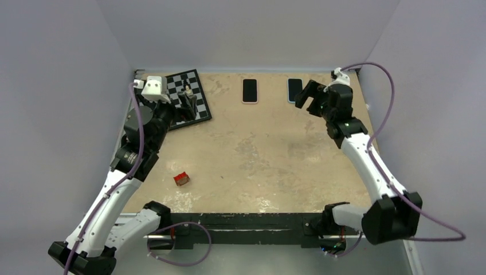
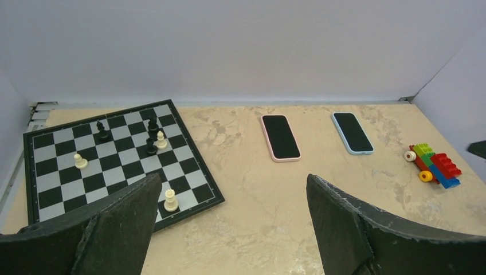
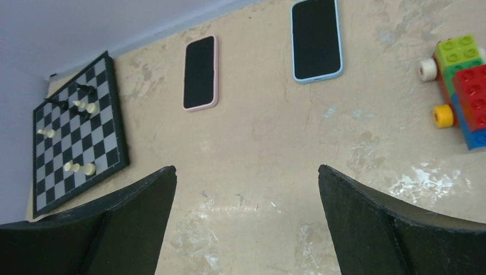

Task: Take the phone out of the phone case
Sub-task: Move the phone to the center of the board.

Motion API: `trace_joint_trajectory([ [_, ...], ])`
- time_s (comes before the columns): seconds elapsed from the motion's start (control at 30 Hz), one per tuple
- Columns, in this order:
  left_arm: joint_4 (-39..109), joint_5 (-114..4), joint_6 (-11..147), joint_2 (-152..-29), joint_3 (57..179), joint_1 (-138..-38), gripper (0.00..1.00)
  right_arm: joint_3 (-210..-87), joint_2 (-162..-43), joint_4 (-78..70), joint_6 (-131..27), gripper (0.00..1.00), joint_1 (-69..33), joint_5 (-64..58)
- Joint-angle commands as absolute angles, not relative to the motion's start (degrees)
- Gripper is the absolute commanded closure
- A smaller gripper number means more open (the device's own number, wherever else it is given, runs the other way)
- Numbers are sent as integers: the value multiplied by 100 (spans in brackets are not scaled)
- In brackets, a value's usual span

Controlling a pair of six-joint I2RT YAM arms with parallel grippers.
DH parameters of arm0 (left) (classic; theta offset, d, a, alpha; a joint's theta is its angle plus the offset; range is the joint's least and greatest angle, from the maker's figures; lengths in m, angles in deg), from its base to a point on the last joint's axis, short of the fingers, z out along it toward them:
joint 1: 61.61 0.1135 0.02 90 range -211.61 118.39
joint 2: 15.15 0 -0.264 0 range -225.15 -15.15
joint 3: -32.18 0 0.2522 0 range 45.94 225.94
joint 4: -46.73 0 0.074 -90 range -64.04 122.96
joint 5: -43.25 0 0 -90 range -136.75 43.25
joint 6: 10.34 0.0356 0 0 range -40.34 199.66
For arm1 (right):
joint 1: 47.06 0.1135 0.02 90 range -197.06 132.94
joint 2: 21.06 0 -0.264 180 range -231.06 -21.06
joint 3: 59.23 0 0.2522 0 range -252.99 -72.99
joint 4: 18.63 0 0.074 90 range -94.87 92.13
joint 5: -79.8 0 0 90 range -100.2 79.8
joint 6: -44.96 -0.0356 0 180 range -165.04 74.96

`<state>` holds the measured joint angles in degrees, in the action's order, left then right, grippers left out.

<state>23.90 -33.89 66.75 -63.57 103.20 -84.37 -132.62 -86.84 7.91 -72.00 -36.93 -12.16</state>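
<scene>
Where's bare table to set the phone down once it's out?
Biggest bare patch: mid table, bordered by the chessboard, the pink-cased phone, the blue-cased phone and the small red block. Narrow free strip between the two phones. Crowded: far right, around the brick car.

Top view looks down on the whole desk [image 1: 258,154] from above its near edge. Both wrist views face the far wall, sharing the chessboard [image 2: 114,160], with pink-cased phone [image 2: 280,137] and blue-cased phone [image 2: 352,132] right of it.

Pink-cased phone [image 2: 280,137] lies flat, screen up; blue-cased phone [image 2: 352,133] likewise.
</scene>
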Motion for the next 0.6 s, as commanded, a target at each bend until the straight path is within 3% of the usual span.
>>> trace_joint_trajectory([
  [0.0,2427,-3645,6489,-6435,10395,-8436,0,-13704,-9782,4,-7691,2,-3674,-1383],
  [0.27,2411,-3908,6342,-6589,10429,-8437,0,-16380,-12897,641,-7371,2,-3702,-1703],
  [0.57,2355,-4051,6270,-6624,10500,-8437,0,-19807,-15650,2619,-6200,2,-3747,-2524],
])
